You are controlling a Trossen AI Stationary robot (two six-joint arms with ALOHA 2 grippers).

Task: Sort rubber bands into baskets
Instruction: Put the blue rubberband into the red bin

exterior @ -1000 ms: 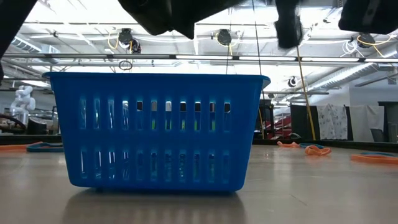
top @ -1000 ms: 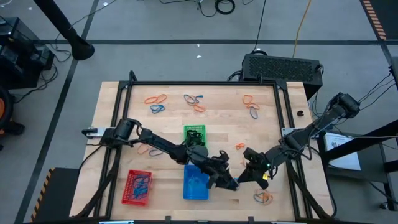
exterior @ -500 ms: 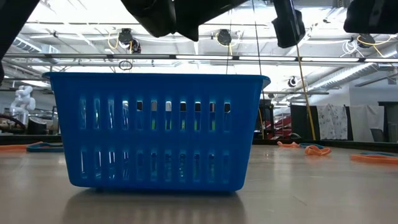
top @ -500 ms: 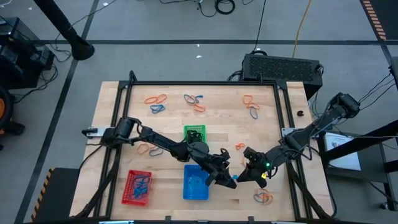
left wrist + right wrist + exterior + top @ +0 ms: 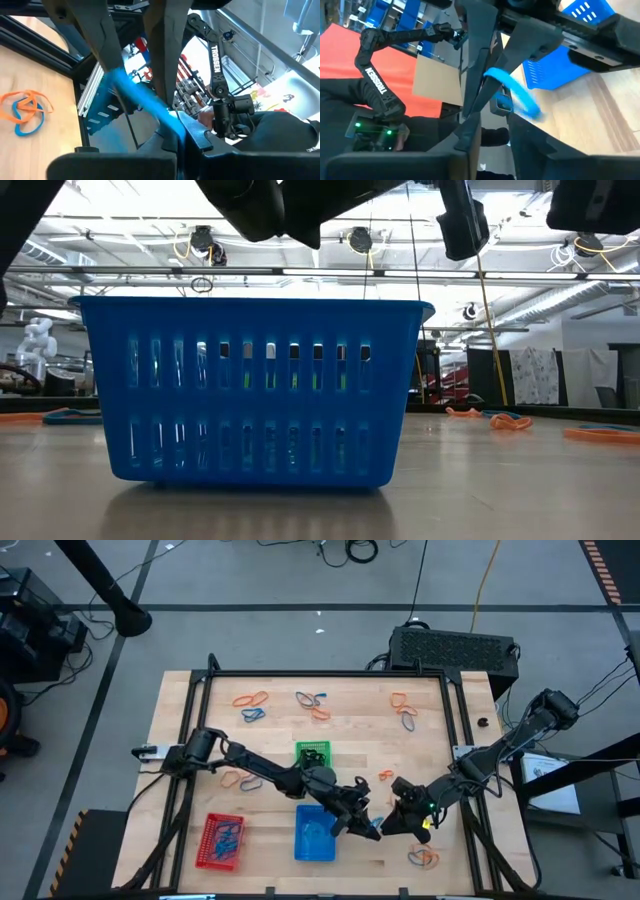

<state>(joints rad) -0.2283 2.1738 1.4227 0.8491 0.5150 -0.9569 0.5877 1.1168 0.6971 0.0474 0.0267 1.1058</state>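
Handover in the air, lower middle of the high view: left gripper (image 5: 368,827) and right gripper (image 5: 385,826) meet tip to tip just right of the blue basket (image 5: 314,836). One blue rubber band (image 5: 145,102) sits slack and curved at the left fingertips.

Fingers: ours on the left are clamped fully shut on the band. The right pair has parted some way, and the band (image 5: 512,91) seems to run across them; we can't tell whether it still drags on a finger.

Key relation: band's long axis runs roughly left-right in the high view, along the line joining the two grippers. The blue basket lies to the left of the left fingers, so the left arm is the nearer one and, we judge, carries it there next. Risk: band snags on the right fingers as we pull away.

Views: high view gives the layout, green basket (image 5: 312,755) above the blue one, red basket (image 5: 222,840) at lower left, loose bands (image 5: 250,706) along the top of the tabletop (image 5: 360,740), but the band itself is barely visible there. Wrist views show the band clearly. Low view shows the blue basket wall (image 5: 250,385) and dark arm parts at the top edge.
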